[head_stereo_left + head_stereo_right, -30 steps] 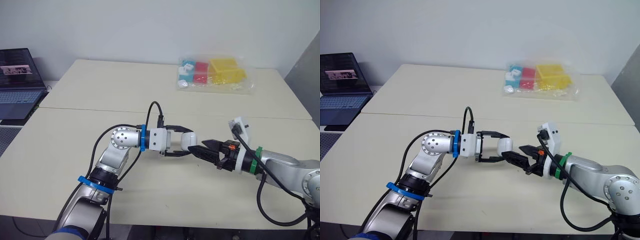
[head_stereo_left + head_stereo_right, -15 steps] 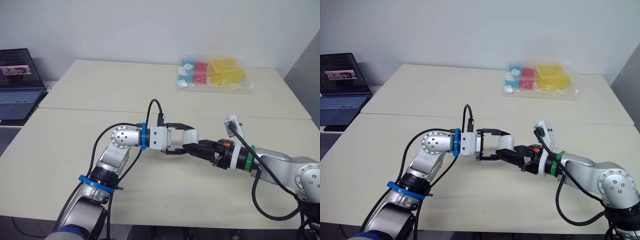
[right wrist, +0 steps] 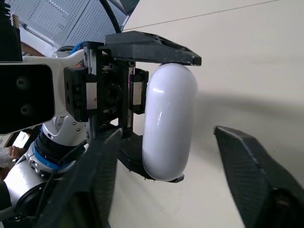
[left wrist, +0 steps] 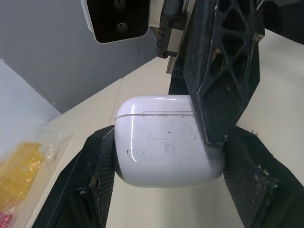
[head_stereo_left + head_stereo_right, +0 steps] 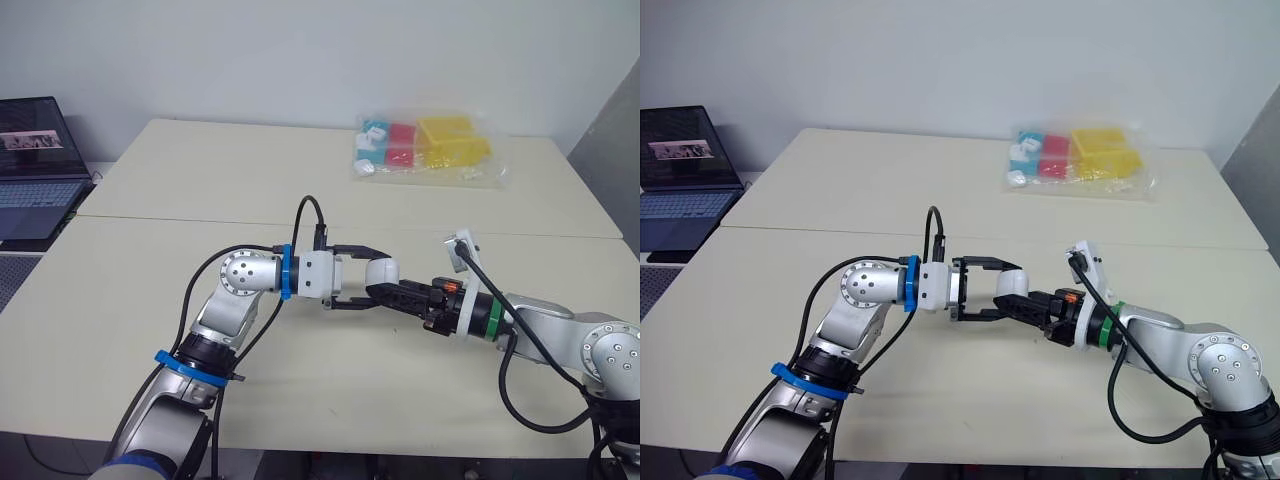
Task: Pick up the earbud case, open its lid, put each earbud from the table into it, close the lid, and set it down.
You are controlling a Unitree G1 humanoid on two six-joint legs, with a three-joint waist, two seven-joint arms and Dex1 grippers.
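- Holding the earbud case (image 4: 166,142) clear of the table (image 5: 200,180), the left gripper (image 5: 372,280) pinches it by its two narrow sides with pads (image 4: 97,173) on the body half. My read is that this leaves the lid end free for the other arm.
- Case is presented towards the right arm at mid-table, in front of the robot, so both grippers can meet on it.
- Right gripper (image 5: 395,294) is spread, one finger on each side of the case in its wrist view. In the left wrist view, one of its fingers (image 4: 223,71) lies across the case edge by the lid seam. Contact looks likely, but I can't confirm it.
- Judgement: this is the lid-opening step, and the lid is not yet up.
- Case look: glossy white, rounded pill shape. The thin seam line is closed, and the front face has small dark scuffs.
- Far side: clear bag of coloured blocks (image 5: 425,148), well apart. A laptop (image 5: 35,165) sits off the table's left edge.
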